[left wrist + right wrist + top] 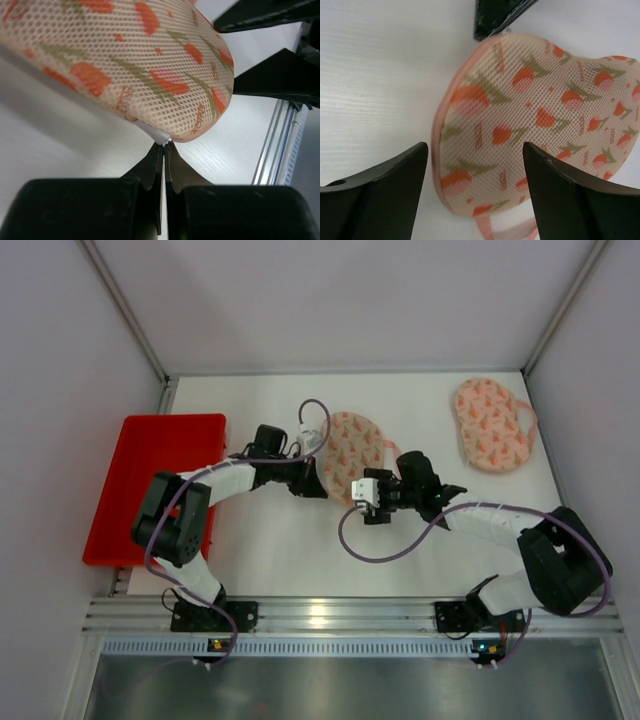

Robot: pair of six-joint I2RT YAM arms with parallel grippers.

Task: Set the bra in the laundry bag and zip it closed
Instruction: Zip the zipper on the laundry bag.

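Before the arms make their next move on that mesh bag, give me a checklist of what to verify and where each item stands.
1. Left gripper has hold of the laundry bag: ok, shut on its edge.
2. Right gripper is ready to grasp: ok, open, poised over the bag's rounded end.
3. Bra is inside the bag: cannot tell, no bra shows in any view.
4. Zip is closed: cannot tell, the zip line is not clearly visible.
5. Second mesh pouch is out of the way: ok, it lies at the far right, apart from both arms.
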